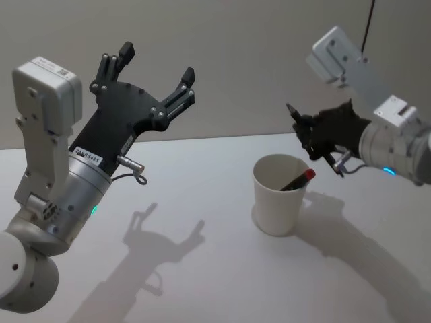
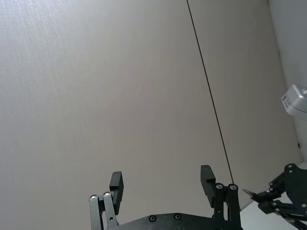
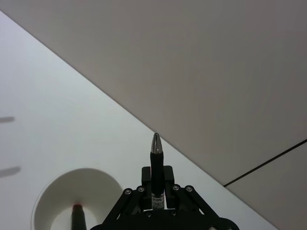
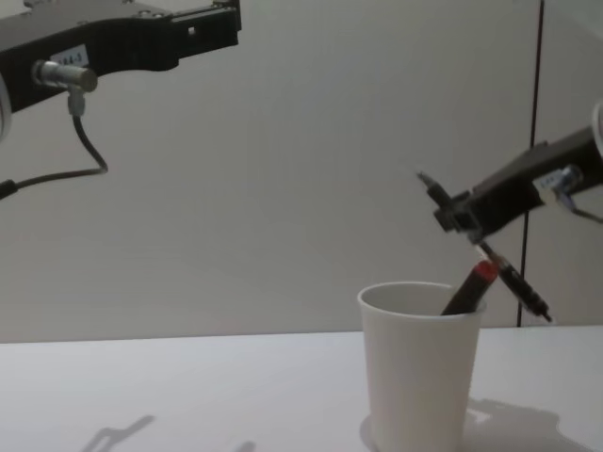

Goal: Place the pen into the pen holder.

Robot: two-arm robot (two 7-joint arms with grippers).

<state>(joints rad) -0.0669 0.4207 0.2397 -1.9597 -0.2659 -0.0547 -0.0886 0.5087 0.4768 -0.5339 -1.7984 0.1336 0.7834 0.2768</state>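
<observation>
One red-capped pen [image 1: 297,180] leans in the pen holder [image 1: 277,195]; right tool [image 1: 303,131] clamps another pen [image 4: 490,256], left tool [image 1: 156,70] spread empty.

The tapered white paper cup [image 1: 278,194] looks matt and smooth. Above it, a glossy black plastic pen [image 3: 156,171] shows a shiny metal tip, clamped in the matt black right gripper [image 3: 154,188].

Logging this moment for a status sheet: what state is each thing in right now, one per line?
Pen holder: upright on the table, open-topped, one pen inside.
Red-capped pen: in the holder, leaning on its rim, cap up.
Black pen: clamped in the right tool, tilted, above and just beyond the holder's rim, not yet in.
Right tool: shut on the black pen.
Left tool: open, empty, raised off to the left.
</observation>
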